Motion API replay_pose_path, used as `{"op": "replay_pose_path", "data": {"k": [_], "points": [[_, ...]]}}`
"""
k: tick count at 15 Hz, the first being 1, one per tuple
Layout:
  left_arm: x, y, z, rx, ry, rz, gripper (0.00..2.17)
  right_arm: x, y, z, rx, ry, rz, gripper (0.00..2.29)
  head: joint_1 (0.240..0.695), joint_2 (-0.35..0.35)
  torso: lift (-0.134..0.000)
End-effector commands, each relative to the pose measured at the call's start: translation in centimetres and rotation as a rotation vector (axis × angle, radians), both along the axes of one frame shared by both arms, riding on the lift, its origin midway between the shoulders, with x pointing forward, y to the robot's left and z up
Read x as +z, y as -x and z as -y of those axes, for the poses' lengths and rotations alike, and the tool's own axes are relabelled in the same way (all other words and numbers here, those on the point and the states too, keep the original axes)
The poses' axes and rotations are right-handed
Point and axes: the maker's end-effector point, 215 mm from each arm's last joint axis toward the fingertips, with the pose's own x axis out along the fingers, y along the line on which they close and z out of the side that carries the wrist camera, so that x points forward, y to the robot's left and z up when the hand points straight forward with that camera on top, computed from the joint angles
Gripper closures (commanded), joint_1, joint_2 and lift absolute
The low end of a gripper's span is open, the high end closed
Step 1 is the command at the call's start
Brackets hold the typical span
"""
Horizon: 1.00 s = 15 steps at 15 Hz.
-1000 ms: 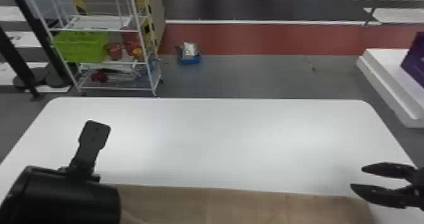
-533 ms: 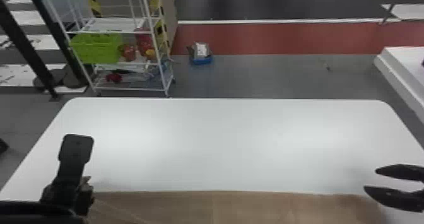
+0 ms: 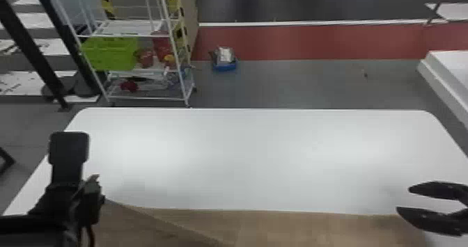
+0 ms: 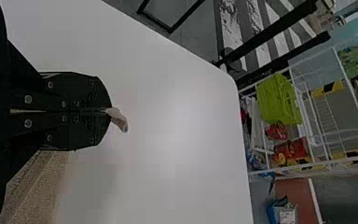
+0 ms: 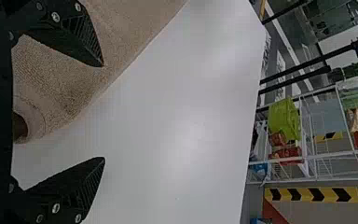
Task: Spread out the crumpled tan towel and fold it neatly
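Observation:
In the head view the tan towel [image 3: 278, 229] lies along the table's near side, its far edge fairly straight, with a diagonal fold line near its left end. At that left end is my left gripper [image 3: 94, 185]; in the left wrist view the left gripper [image 4: 108, 111] is shut with a small tip of towel [image 4: 118, 119] poking out between its fingers. Over the towel's right end, the right gripper [image 3: 404, 199] stands open. The right wrist view has the right gripper [image 5: 103, 112] with fingers wide apart, one over the towel [image 5: 60, 79], the other over bare table.
The white table [image 3: 243, 152] extends beyond the towel's far edge. Past it on the floor stand a wire shelf rack [image 3: 174, 48] holding a green crate [image 3: 109, 53], and a small blue container [image 3: 224, 65]. A white surface [image 3: 449, 79] stands at the far right.
The head view has shifted, with the table showing farther right. My left gripper has turned and come into clearer sight by the towel's left end. The right gripper remains open.

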Motion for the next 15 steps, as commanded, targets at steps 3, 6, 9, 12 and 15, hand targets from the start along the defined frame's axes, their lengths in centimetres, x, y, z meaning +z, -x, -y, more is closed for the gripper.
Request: {"op": "replay_pose_path", "data": {"k": [3, 6, 9, 12, 15], "points": [[5.1, -2.4, -1.8, 0.068, -0.021, 0.267, 1.80, 0.1, -0.1, 0.0, 0.001, 0.002, 0.002, 0.18, 0.695, 0.102, -0.122], [5.2, -2.4, -2.1, 0.098, 0.027, 0.316, 1.80, 0.2, -0.1, 0.4, -0.002, 0.006, 0.004, 0.18, 0.695, 0.121, -0.122], [4.2, -2.7, -2.4, 0.109, 0.076, 0.387, 1.80, 0.1, -0.1, 0.2, 0.006, 0.009, 0.010, 0.18, 0.695, 0.116, -0.122], [5.5, -2.0, -4.4, 0.170, 0.178, 0.570, 1.80, -0.2, -0.1, 0.1, 0.013, 0.016, 0.010, 0.18, 0.695, 0.126, -0.122], [7.8, -0.1, -6.2, 0.244, 0.197, 0.714, 1.80, -0.4, 0.5, -0.1, 0.025, 0.010, 0.000, 0.18, 0.695, 0.148, -0.122]]}}
